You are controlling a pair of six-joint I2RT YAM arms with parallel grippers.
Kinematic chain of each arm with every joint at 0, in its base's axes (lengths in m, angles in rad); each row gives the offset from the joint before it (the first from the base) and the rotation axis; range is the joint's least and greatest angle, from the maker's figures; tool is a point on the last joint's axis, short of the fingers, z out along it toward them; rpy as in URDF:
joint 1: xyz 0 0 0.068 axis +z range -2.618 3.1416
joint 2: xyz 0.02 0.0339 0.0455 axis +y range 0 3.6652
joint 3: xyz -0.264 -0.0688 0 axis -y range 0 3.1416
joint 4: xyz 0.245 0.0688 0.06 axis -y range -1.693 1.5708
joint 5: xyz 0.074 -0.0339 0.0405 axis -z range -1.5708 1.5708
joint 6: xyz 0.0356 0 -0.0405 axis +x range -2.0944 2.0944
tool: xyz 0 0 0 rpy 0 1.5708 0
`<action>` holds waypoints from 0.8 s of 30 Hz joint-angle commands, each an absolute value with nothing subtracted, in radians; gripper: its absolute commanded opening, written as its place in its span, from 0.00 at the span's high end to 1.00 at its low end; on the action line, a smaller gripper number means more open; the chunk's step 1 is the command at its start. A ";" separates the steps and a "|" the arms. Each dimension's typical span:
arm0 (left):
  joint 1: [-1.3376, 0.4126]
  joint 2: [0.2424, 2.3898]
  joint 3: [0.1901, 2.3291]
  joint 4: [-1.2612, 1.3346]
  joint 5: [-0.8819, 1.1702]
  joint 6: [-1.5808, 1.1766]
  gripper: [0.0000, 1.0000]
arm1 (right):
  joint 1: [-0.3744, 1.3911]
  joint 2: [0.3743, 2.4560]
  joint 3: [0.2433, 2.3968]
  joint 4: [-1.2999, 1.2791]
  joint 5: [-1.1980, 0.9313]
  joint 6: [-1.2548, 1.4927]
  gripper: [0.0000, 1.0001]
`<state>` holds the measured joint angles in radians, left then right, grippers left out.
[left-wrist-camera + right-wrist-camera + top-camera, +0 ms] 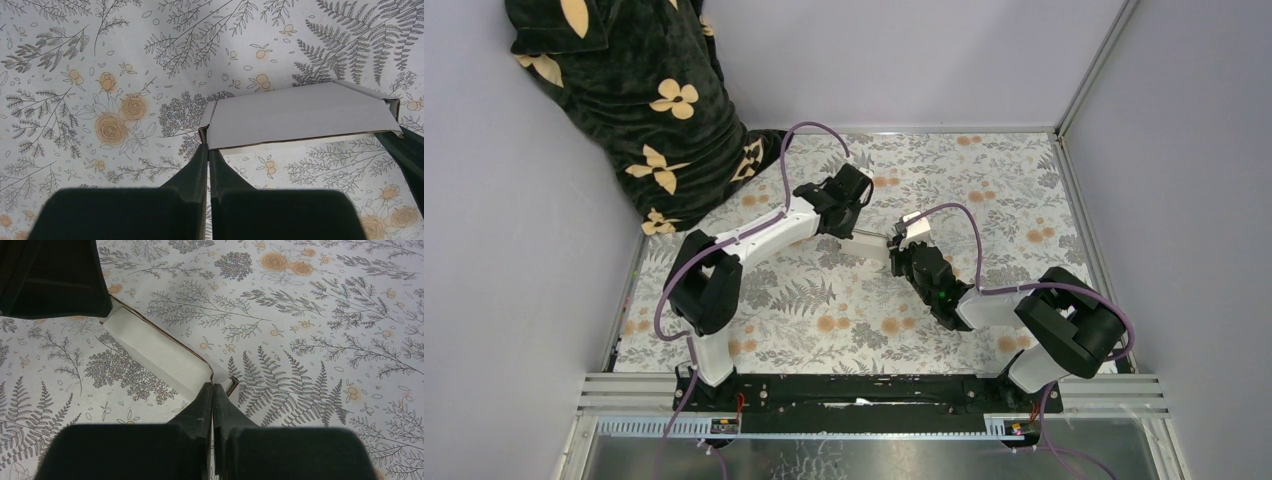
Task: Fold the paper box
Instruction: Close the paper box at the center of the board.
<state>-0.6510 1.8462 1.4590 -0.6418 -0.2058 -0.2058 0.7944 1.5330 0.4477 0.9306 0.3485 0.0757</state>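
The paper box (300, 115) is a white cardboard sheet held up off the floral tablecloth between both arms, seen partly folded with a brown cut edge. My left gripper (207, 145) is shut on its left corner. In the right wrist view the paper box (155, 347) runs away to the upper left as a folded strip, and my right gripper (212, 386) is shut on its near bent end. From above, the paper box (874, 240) shows as a thin band between the left gripper (860, 228) and the right gripper (902, 243).
A black cloth with yellow flowers (644, 110) is heaped at the back left corner. Grey walls close in the left, back and right sides. A metal rail (874, 390) runs along the near edge by the arm bases.
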 commanded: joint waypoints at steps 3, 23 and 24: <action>-0.660 1.819 1.374 -0.569 -0.257 -0.213 0.95 | 0.811 1.572 0.439 0.779 0.322 0.067 1.00; -0.694 1.731 1.162 -0.350 -0.307 -0.250 0.95 | 0.811 1.565 0.433 0.784 0.342 0.078 1.00; -0.695 1.726 1.148 -0.331 -0.310 -0.250 0.96 | 0.811 1.565 0.434 0.783 0.340 0.078 1.00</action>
<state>-0.6899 1.7302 1.2221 -0.3691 -0.2901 -0.2298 0.7956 1.5345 0.4500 0.9291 0.3500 0.0761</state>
